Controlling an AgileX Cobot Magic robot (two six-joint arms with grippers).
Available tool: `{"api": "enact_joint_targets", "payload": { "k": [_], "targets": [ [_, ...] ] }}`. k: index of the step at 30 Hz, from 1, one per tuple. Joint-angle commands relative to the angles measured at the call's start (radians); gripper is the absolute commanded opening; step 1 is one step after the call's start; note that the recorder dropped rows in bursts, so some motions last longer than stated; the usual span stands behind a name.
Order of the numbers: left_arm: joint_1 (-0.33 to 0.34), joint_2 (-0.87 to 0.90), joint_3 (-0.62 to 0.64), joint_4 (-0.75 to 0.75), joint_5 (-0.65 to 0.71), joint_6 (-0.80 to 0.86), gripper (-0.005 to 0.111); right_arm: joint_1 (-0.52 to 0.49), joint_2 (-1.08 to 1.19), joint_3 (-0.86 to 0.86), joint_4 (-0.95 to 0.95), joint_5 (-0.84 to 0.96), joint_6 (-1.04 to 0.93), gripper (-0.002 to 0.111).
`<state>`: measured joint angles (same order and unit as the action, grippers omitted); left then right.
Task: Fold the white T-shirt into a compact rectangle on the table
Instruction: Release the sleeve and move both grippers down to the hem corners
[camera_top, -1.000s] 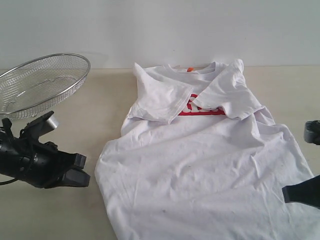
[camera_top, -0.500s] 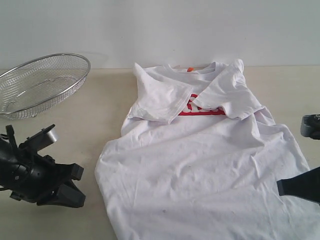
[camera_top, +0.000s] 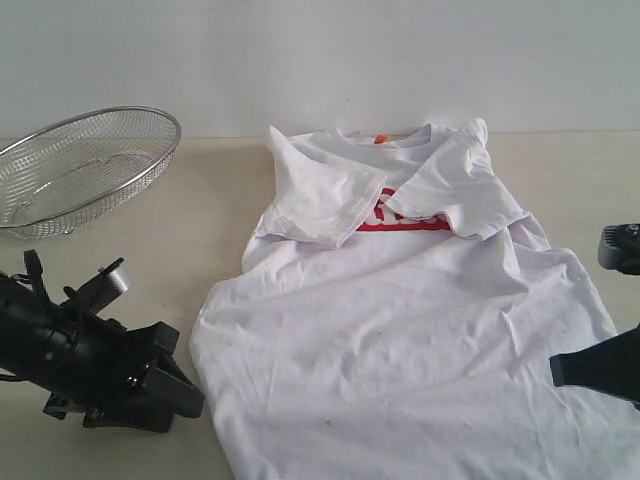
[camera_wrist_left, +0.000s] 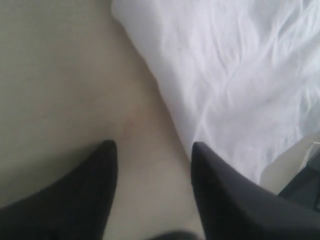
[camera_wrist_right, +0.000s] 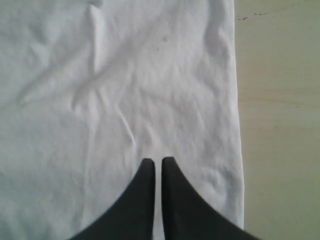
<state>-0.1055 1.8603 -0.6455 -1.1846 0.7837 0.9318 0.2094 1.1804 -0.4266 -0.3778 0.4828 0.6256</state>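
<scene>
Left gripper (camera_wrist_left: 152, 146), fingers apart, over bare worktop (camera_wrist_left: 60, 75), just beside one side edge of the white T-shirt (camera_wrist_left: 240, 65). Right gripper (camera_wrist_right: 157, 161), fingers together, above the opposite side edge; whether it pinches cloth cannot be told. The T-shirt lies spread on the worktop, both sleeves folded inward across its red lettering (camera_top: 410, 225). A wire-mesh basket (camera_top: 80, 170) stands well apart from the T-shirt.
</scene>
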Motion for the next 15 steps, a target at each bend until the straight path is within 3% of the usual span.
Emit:
{"api": "enact_joint_targets", "payload": {
  "k": [1, 8, 15],
  "targets": [
    [-0.001, 0.046, -0.006, -0.061, -0.001, 0.003, 0.052, 0.0, -0.008, 0.005, 0.0, -0.012, -0.01, 0.0],
    [-0.011, 0.102, -0.011, -0.124, -0.001, 0.012, 0.052, 0.0, -0.008, 0.005, 0.002, -0.024, -0.01, 0.0],
    [-0.094, 0.122, -0.105, -0.153, -0.011, 0.013, 0.045, 0.0, -0.008, 0.005, 0.002, -0.026, -0.01, 0.0]
  ]
}}
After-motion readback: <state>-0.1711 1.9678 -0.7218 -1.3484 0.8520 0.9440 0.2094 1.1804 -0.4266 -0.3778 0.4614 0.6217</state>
